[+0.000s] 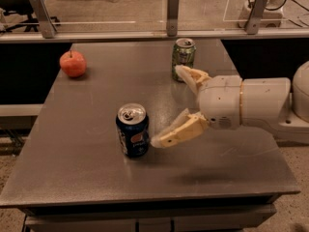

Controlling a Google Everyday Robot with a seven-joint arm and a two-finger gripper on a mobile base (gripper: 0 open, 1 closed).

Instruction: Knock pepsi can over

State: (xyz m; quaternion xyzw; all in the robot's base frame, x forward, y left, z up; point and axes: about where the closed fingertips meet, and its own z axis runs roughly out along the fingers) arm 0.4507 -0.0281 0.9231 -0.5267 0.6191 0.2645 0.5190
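The pepsi can (132,131), dark blue with a silver top, stands upright near the middle of the grey table (87,178). My gripper (166,105) reaches in from the right on a white arm, just to the right of the can. It is open, with its fingers spread wide. The near fingertip (157,141) is right beside the can's lower right side, touching or nearly so. The far finger (186,76) points toward the back, close to the green can.
A green-and-silver can (183,57) stands upright toward the back of the table. A red apple (73,63) lies at the back left. A rail with metal posts (172,6) runs behind the table.
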